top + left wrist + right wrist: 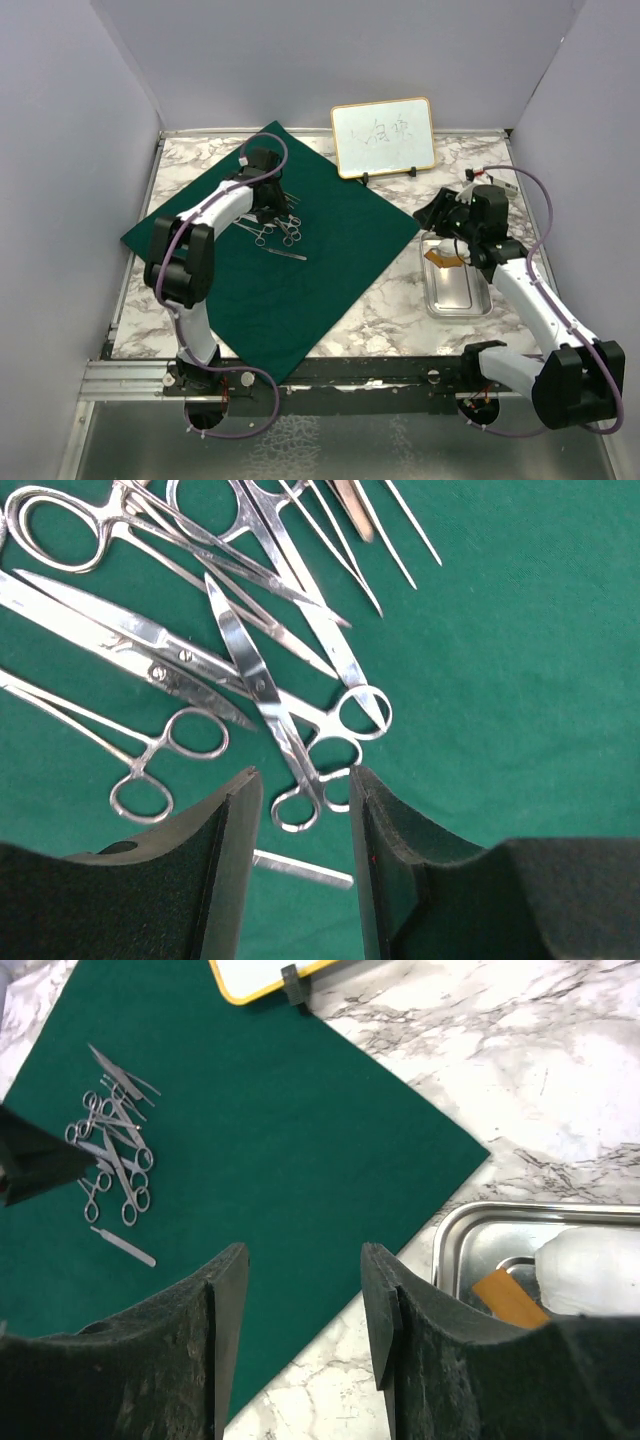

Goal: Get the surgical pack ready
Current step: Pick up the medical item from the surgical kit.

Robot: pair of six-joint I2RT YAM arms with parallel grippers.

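Instruments (278,230) piled on green cloth (345,255); whiteboard (383,137) behind, tray (458,309) beside cloth.

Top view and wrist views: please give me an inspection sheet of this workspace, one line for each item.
Surface: marble table, partly covered by green cloth.
Job's things: instruments piled on the cloth; tray on bare marble right of the cloth, holding gauze and an orange piece.
Clutter: whiteboard standing at the back.
Grippers: left gripper open over the instruments; right gripper open, empty, beside the tray.
Cables: purple cable along each arm, looping at the bases.
Surroundings: plain walls on three sides.
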